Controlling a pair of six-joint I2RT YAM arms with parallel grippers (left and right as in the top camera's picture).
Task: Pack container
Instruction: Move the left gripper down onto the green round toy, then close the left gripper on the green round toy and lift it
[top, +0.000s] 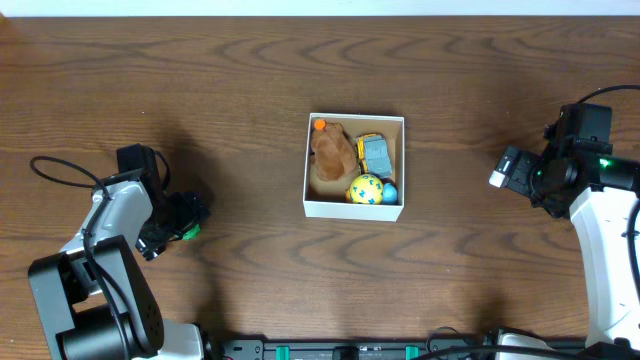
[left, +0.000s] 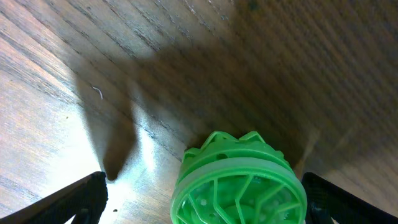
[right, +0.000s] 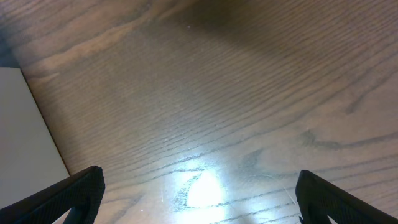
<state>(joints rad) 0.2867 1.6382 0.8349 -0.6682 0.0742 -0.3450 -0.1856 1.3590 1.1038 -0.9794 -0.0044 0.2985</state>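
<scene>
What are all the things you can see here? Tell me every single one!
table: one, dark brown wood, under everything
container: one, white outside and tan inside, middle of the table
plush toy: one, brown with an orange bit, left half of the container
toy car: one, yellow and grey, container's far right corner
spotted ball: one, yellow with blue spots, container's near side
small ball: one, blue, near right corner, beside the spotted ball
ribbed toy: one, green, on the table at the left
left pincer: one, black, open, fingers either side of the ribbed toy
right pincer: one, black, open, holding nothing, right of the container
</scene>
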